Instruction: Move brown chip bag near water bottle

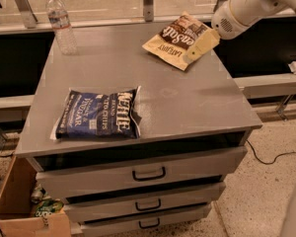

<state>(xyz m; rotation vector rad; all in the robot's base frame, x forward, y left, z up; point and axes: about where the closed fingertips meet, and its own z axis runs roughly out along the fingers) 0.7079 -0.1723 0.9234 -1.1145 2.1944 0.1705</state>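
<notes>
The brown chip bag [173,39] lies flat at the far right of the grey cabinet top [187,98], dark brown at its far end, tan-yellow toward me. The water bottle [60,22] stands upright at the far left corner, clear with a white cap. My gripper [193,53] reaches in from the upper right on a white arm [246,6]. Its cream-coloured fingers [202,43] hang over the right edge of the brown bag, near its tan end. I cannot tell whether it touches the bag.
A dark blue Kettle chip bag [97,114] lies at the front left of the cabinet top. Drawers with dark handles [149,174] are below. An open cardboard box [19,201] with cans sits on the floor at the left. A cable [271,158] runs on the floor right.
</notes>
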